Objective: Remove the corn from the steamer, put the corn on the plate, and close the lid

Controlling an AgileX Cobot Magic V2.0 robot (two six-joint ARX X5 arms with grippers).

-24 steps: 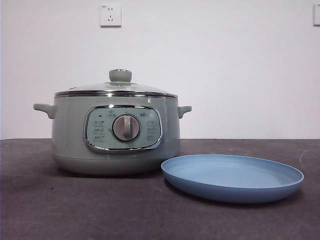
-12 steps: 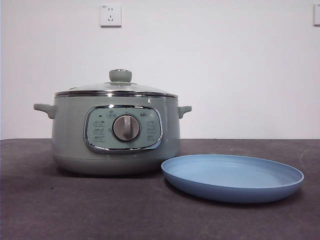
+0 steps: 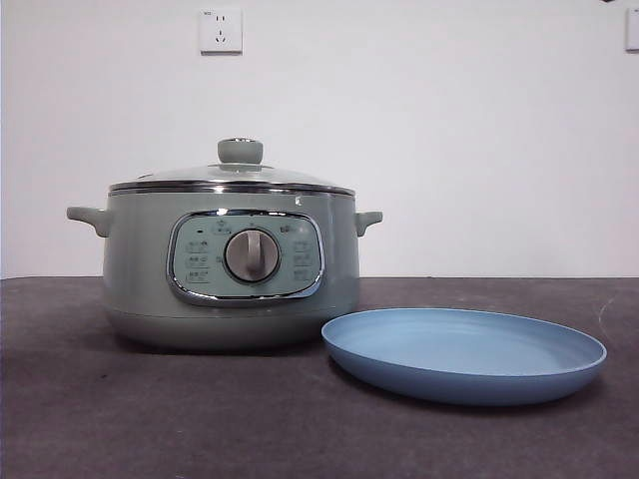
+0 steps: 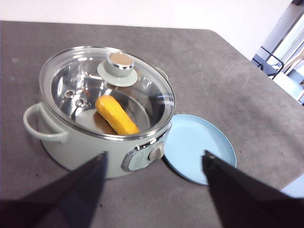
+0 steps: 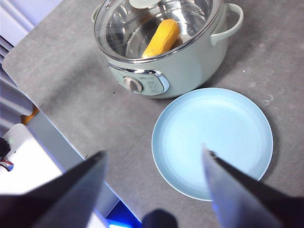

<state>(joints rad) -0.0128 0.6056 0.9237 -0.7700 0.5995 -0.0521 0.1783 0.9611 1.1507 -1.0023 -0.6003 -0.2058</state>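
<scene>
A: Starting with the front view, what stands where?
B: The steamer [image 3: 232, 264] fills the left half of the frame on the dark counter [image 3: 150, 419], its lid [image 3: 235, 178] seated on the rim. The plate [image 3: 464, 354] lies at lower right, just beside the pot and a little in front of it. A wall socket [image 3: 221, 30] sits at upper left.

A: And the left wrist view?
B: The corn [image 4: 117, 115] lies inside the steamer under the glass lid, left of centre. The plate's rim shows at centre right, close against the pot. The left gripper [image 4: 154, 159] hangs above the counter, jaws spread wide, holding nothing.

A: The right wrist view?
B: Steamer at top centre with the corn visible through the lid; plate at centre right. The right gripper [image 5: 154, 156] hovers over the plate's edge, jaws spread, empty.
</scene>
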